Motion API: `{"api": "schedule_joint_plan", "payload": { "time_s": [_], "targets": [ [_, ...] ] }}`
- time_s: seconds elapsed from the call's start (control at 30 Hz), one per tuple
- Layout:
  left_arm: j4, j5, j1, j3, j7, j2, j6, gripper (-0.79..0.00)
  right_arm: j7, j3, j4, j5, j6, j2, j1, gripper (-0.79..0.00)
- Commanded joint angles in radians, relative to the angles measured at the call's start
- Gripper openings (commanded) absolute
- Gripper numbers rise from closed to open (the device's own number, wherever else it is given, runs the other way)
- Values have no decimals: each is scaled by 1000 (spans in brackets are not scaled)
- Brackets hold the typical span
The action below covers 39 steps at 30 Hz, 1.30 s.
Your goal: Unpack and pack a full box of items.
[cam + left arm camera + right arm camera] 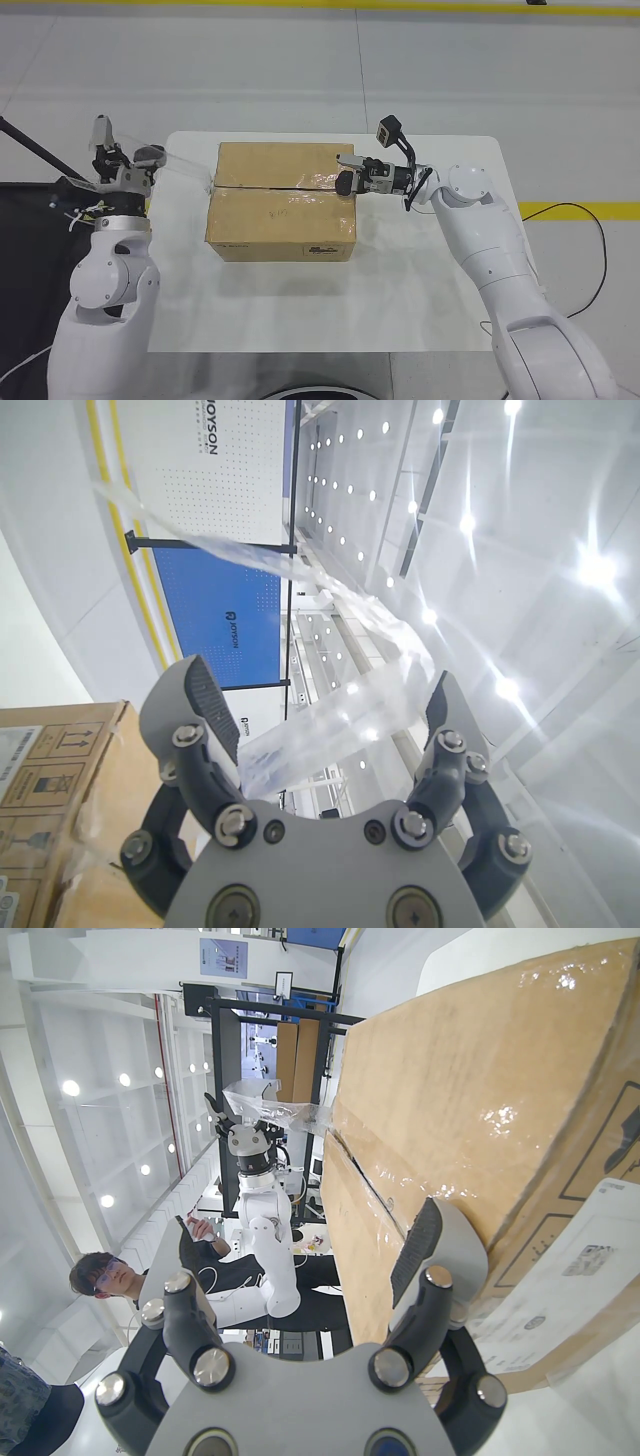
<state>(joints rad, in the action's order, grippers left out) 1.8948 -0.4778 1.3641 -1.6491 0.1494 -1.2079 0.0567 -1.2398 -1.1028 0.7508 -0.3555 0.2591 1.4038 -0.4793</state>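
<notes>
Left claw (320, 680): released, jaws wide apart, held raised off the left end of the bench (420, 280). A strip of clear packing tape (345, 720) passes between the jaws. It seems to cling to one ribbed pad (210, 700) by its own glue, not by any grip of mine. The strip's far end joins the cardboard box (285, 215) at the left end of its top seam (290, 187). I judge the tape peeled along the seam but not yet torn free.

Right claw (305, 1223): also released. One pad sits at the box's right edge, over the seam end; firm contact I cannot confirm. The other pad hangs in air. Probable purpose: bracing the box so a pull on the tape does not drag it.

Box: mid-bench, both top flaps down, contents hidden. Unpacking hardly begun. Risk: tape stays stuck to my pad.
</notes>
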Motion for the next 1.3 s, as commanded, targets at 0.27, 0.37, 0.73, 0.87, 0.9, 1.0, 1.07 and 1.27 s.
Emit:
{"api": "schedule_joint_plan", "payload": {
  "time_s": [0.27, 0.37, 0.73, 0.87, 0.9, 1.0, 1.07, 1.27],
  "targets": [
    [4, -70, -7, 9, -72, -6, -53, 0, 0, 0, 0, 0, 0, 0, 0, 0],
    [-5, -88, -15, 13, -85, -8, -67, 0, 0, 0, 0, 0, 0, 0, 0, 0],
    [-31, -285, -15, -13, -148, -17, -120, 0, 0, 0, 0, 0, 0, 0, 0, 0],
    [-14, -299, 2, -23, -178, -17, -125, 0, 0, 0, 0, 0, 0, 0, 0, 0],
    [-9, -300, 6, -24, -184, -17, -126, 0, 0, 0, 0, 0, 0, 0, 0, 0],
    [7, -298, 16, -20, -198, -18, -126, 0, 0, 0, 0, 0, 0, 0, 0, 0],
    [16, -293, 19, -14, -204, -19, -127, 0, 0, 0, 0, 0, 0, 0, 0, 0],
    [33, -272, 18, 13, -212, -22, -132, 0, 0, 0, 0, 0, 0, 0, 0, 0]
  ]
}}
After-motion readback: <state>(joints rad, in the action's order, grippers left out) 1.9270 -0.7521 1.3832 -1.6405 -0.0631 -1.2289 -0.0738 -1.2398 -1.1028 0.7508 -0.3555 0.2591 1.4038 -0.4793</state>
